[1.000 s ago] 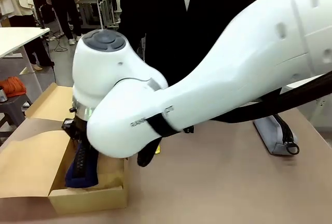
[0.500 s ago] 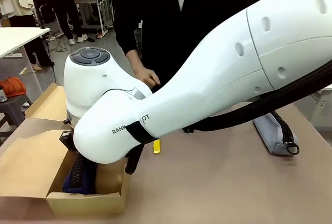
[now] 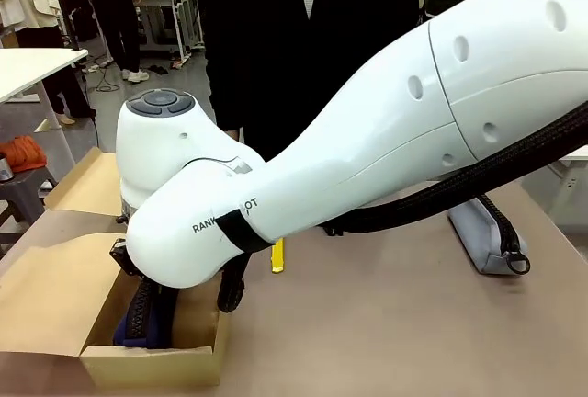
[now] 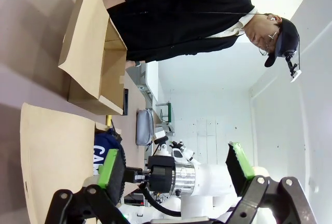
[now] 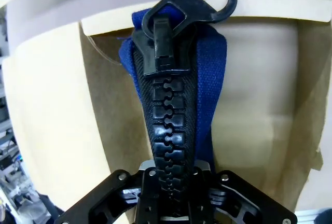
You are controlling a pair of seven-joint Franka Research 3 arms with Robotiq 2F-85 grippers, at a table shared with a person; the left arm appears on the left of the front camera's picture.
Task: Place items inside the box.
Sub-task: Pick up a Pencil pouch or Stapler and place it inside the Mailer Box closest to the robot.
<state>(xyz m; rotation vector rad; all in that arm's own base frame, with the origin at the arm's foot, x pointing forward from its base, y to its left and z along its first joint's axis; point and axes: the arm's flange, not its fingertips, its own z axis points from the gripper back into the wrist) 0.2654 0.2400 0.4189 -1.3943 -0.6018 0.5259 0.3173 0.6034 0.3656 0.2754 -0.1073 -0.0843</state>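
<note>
At box [image 5: 259, 105], claw [image 5: 174, 181] tight on pouch [image 5: 210, 79]

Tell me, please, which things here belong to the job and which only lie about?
Job: box, navy pouch held by right end effector, yellow knife, probably grey pouch.
Lying about: orange cloth, white side table.
</note>
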